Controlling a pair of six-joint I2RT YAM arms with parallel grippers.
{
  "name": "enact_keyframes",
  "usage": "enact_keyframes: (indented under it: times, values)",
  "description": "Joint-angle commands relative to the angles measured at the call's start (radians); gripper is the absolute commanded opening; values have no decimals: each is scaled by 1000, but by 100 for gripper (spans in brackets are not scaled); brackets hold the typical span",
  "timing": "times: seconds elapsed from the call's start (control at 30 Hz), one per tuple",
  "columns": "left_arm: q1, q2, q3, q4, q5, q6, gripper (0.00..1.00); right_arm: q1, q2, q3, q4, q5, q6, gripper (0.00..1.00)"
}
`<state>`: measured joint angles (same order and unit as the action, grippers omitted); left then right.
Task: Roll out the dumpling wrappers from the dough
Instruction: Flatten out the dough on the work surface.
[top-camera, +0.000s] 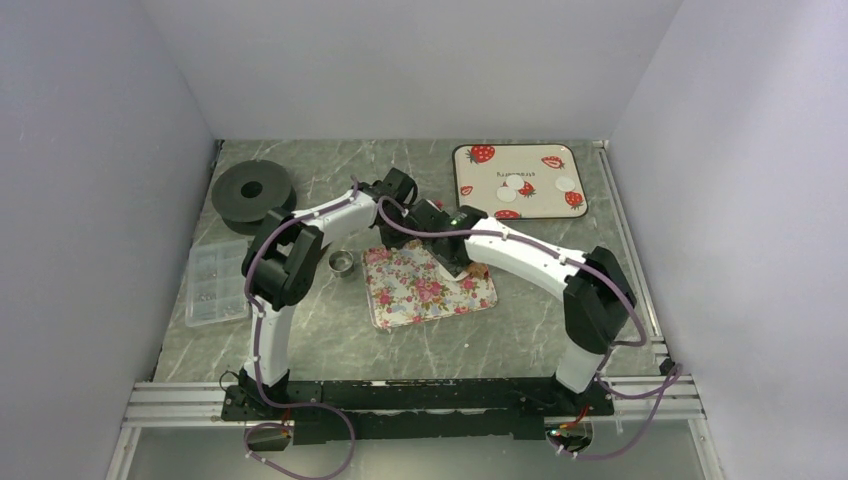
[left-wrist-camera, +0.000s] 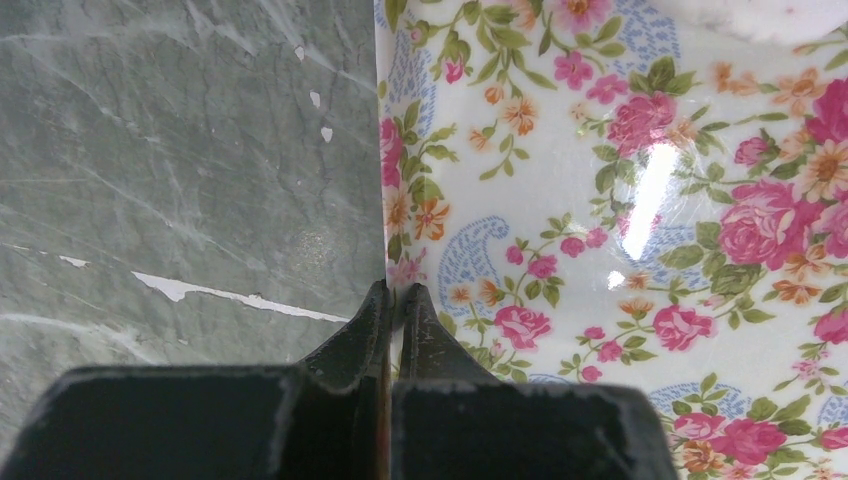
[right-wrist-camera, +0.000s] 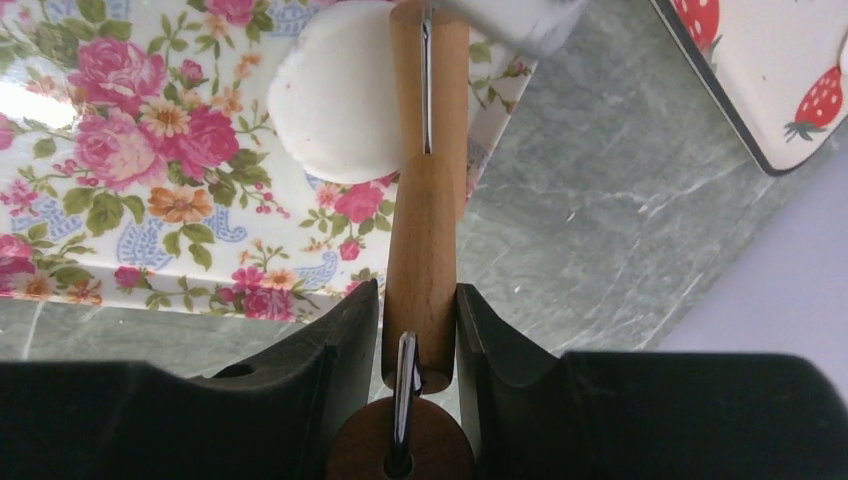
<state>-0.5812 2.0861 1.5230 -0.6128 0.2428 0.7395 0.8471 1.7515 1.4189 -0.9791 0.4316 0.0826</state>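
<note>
Several wrappers (top-camera: 566, 184) on the strawberry tray (top-camera: 545, 205) at the far right of the table (top-camera: 330, 330), flat, white and round among the printed berries, well apart from both arms. Nearer the middle, on the floral mat (top-camera: 420, 295), one round of dough (right-wrist-camera: 335, 100), pale and smooth, partly under the roller (right-wrist-camera: 425, 230). Held by its wooden handle in the right gripper (right-wrist-camera: 418, 295), fingers snug against both sides of the wood, handle reaching out across the mat's edge. At another edge of the mat, the left gripper (left-wrist-camera: 397, 292), tips pinched nearly together with only the thin rim between them, bare table to one side and printed roses to the other. Just beside the mat on the left, a small metal cutter (top-camera: 342, 262); farther left, a clear box (top-camera: 215, 280) and a black spool (top-camera: 252, 190).
</note>
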Motion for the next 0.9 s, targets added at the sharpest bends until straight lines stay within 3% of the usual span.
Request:
enact_keyframes:
  times: [0.0, 0.27, 0.4, 0.6, 0.87]
  values:
    - [-14, 126, -67, -136, 55, -6, 0, 92, -17, -113, 115, -17, -26, 0]
    - [-6, 138, -65, -136, 57, -6, 0, 258, -17, -258, 178, 69, -69, 0]
    - [-4, 134, -69, -130, 52, -5, 0, 264, -19, -314, 229, 92, -126, 0]
    - [-4, 137, -68, -130, 46, -5, 0, 262, 91, -223, 272, 183, -277, 0]
    - [-4, 143, -63, -130, 45, -5, 0, 372, 43, -328, 241, 142, -247, 0]
